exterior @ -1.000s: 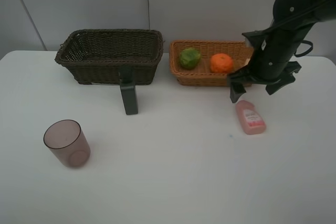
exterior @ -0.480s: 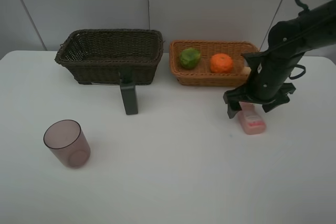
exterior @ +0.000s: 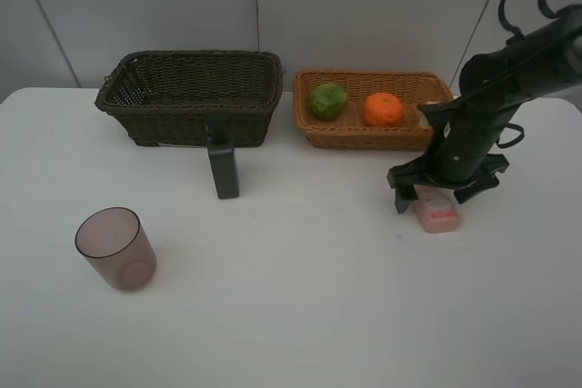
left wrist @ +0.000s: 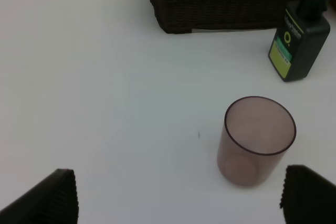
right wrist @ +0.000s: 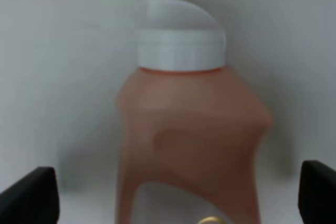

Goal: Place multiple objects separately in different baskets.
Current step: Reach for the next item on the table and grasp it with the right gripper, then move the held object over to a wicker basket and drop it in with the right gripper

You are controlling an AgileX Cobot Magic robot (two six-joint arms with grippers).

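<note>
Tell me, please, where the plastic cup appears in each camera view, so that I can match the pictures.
Exterior high: the cup stands lower left on the table.
Left wrist: the cup stands upright, nearer the camera than the green bottle.
Right wrist: not in it; a pink bottle fills it.
Shared landmark: the green bottle before the dark basket, in both cup views.

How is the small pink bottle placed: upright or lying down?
Lying down. The pink bottle rests flat on the white table, its broad face turned up toward both cameras.
</note>
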